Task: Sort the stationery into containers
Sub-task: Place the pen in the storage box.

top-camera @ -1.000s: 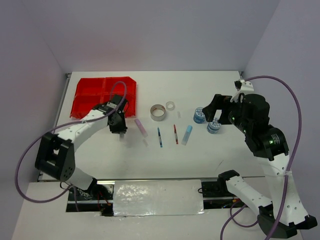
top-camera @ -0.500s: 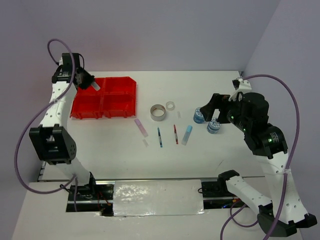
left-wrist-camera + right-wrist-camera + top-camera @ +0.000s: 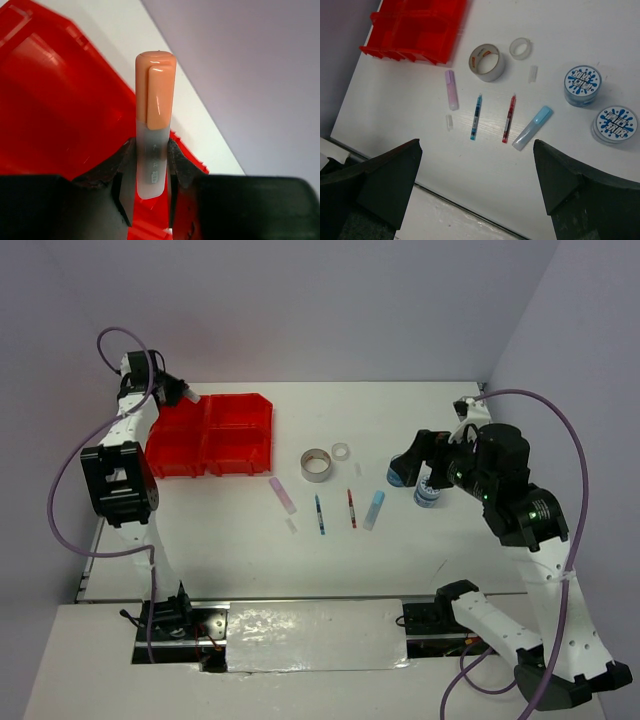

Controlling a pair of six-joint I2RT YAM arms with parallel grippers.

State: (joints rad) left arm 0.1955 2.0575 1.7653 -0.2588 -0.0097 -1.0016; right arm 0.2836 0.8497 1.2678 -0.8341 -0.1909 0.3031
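- Left wrist view: the left gripper [image 3: 152, 170] is clenched on the white barrel of the orange-white stick [image 3: 155, 95]. The orange cap juts clear of the fingers, over the far edge of the red bin [image 3: 50, 115].
- The stick looks light, stiff and smooth-skinned, so I judge it could slide in the pads. The mid-barrel hold below the cap seems the sound place.
- From above, this gripper hangs at the bin's far-left corner, and the stick is not yet in any compartment.
- The right gripper [image 3: 476, 150] is spread wide and carries nothing. It hovers over the lilac stick [image 3: 451, 89], blue pen [image 3: 477, 117], red pen [image 3: 509, 118], light-blue stick [image 3: 532, 127], grey tape ring [image 3: 486, 62] and two tubs [image 3: 582, 85], all lying on the table.
- A second ago the left gripper was low beside the bin's near-right side. Half a second ago it was raised over the far-left compartment, and now it sits slightly farther back.
- The right arm has edged left, while the loose stationery lies as before.
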